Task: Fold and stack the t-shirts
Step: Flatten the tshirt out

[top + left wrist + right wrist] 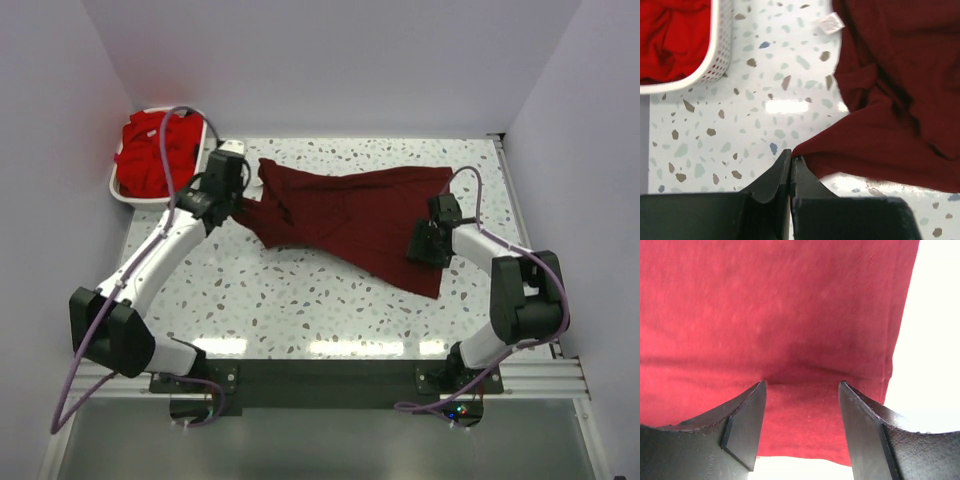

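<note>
Along the near edge of the worktop (300,310) the speckled surface carries no cloth. A little farther in, toward the right edge, our right gripper (802,386) stands with its jaws spread wide over the maroon t-shirt (350,215). One finger sits to each side of a shallow crease close to the hem; whether the pads press the cloth we cannot tell. That shirt lies across the middle of the worktop, loosely spread and rumpled, reaching from near the right edge toward the far left corner, with its white tag (830,23) showing on the far side. Toward the left edge, our left gripper (791,159) is closed tight on a corner of the same shirt, the cloth drawn to a point between the fingertips. Farthest off, in the far left corner, the white basket (720,50) holds the red t-shirts (150,150) in a heap.

We judge the maroon shirt light, soft and limp: it will sag and bunch wherever unsupported, and should slide easily over the smooth top. We would take it at hem corners or shoulder seams, pinching a small fold, with our two grips well apart so the cloth pulls flat.
</note>
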